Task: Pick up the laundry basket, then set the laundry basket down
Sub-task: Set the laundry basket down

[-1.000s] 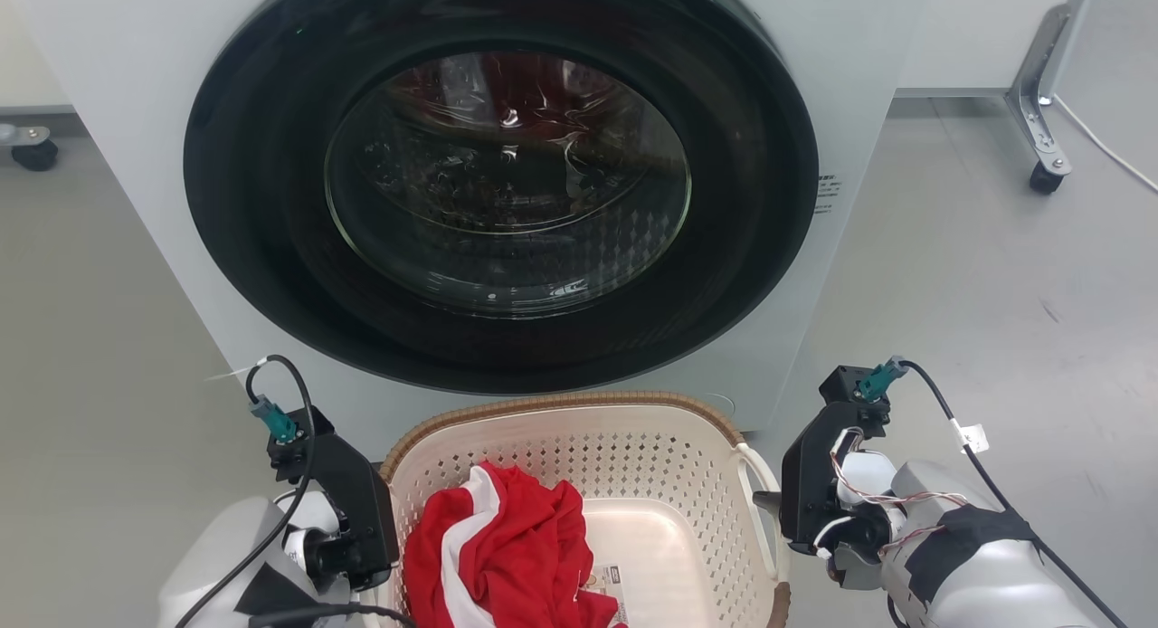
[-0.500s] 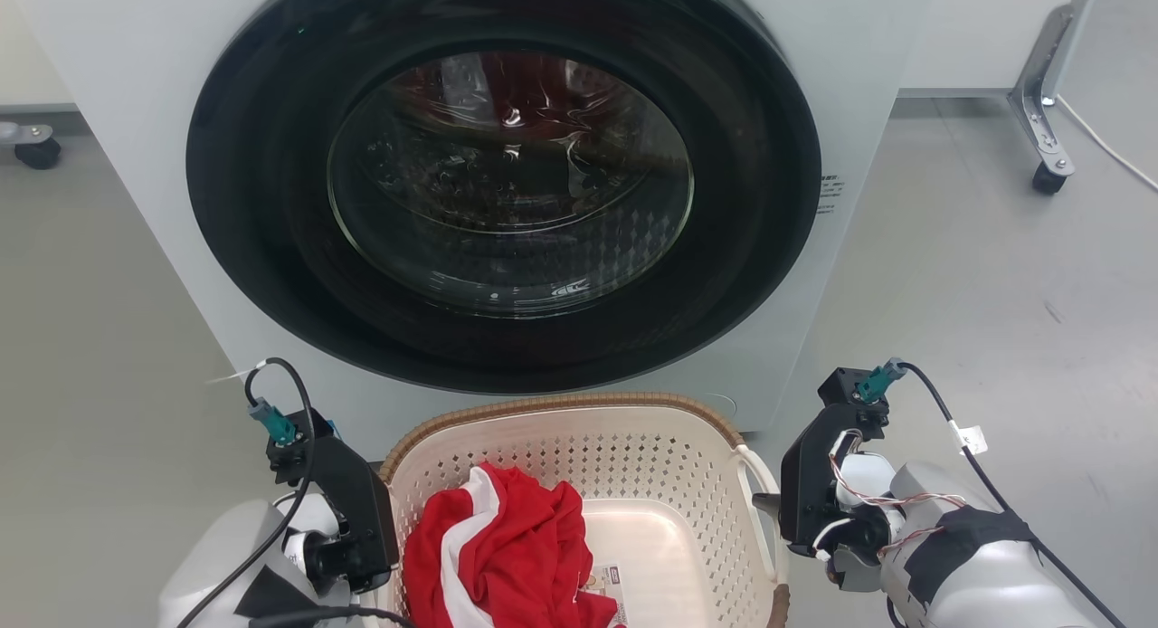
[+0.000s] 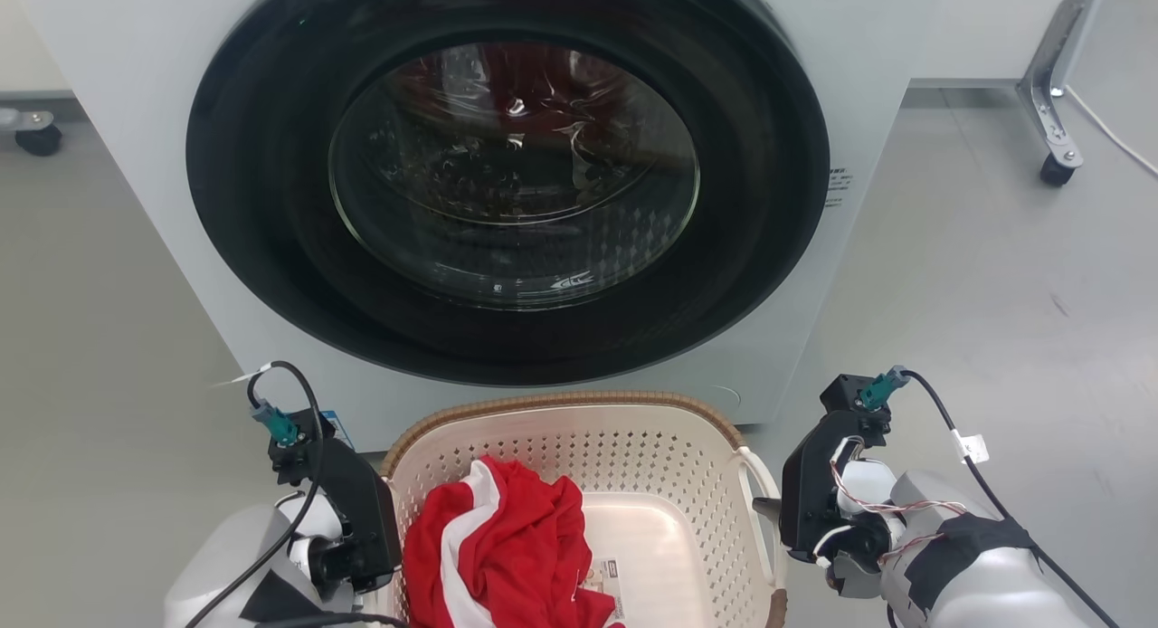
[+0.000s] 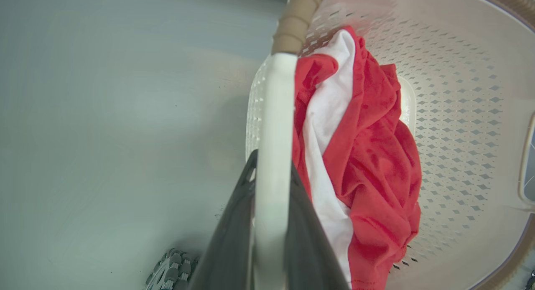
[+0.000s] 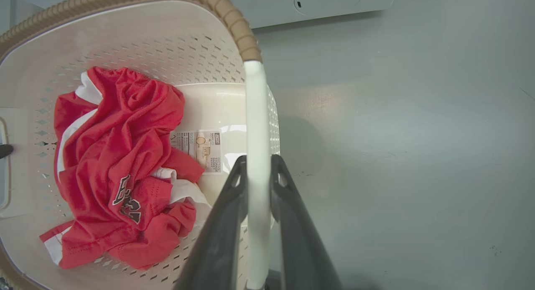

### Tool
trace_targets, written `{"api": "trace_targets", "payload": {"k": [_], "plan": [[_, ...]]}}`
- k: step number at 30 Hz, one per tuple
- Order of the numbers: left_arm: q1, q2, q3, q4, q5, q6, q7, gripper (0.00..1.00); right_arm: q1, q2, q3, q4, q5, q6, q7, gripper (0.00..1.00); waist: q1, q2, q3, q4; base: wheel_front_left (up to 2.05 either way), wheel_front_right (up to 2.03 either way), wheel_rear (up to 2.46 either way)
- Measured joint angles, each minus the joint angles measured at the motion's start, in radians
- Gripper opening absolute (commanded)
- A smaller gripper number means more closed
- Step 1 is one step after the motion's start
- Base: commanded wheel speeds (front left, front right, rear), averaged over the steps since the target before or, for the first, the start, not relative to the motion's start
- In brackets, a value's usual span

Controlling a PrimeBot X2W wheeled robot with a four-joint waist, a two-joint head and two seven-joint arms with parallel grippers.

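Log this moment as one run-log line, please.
left jaws: shut on left handle | right jaws: shut on right handle | laundry basket: holds red-and-white jersey, before washing machine | lifted: unclear

- L gripper (image 4: 271,166): 2 long dk-grey matte fingers (image 4: 234,231), tapered, small slot nr tip.
- R gripper (image 5: 258,160): same dk-grey tapered fingers (image 5: 217,235), oval hole nr each tip.
- L wrist block (image 3: 357,515), left of laundry basket (image 3: 561,400): blk boxy housing, teal conn. (image 3: 276,422) on top, looped blk cable (image 3: 282,364).
- R wrist block (image 3: 810,492), right of laundry basket: blk, teal conn. (image 3: 879,388) on top, red/white twisted wires (image 3: 868,497), blk cable w/ white tag (image 3: 973,447).
- Forearms: pale grey rounded shells; R forearm (image 3: 1013,601) w/ blk tape band (image 3: 959,554).
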Motion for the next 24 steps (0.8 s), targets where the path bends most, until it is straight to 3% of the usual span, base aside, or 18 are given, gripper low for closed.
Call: {"api": "trace_targets", "payload": {"k": [24], "plan": [[0.000, -0.019, -0.043, -0.065, 0.046, 0.000, -0.272, 0.00, 0.000, -0.008, 0.001, -0.002, -0.008, -0.001, -0.175, 0.00, 0.0001, 0.0000, 0.202, 0.012, 0.00, 0.00, 0.00]]}}
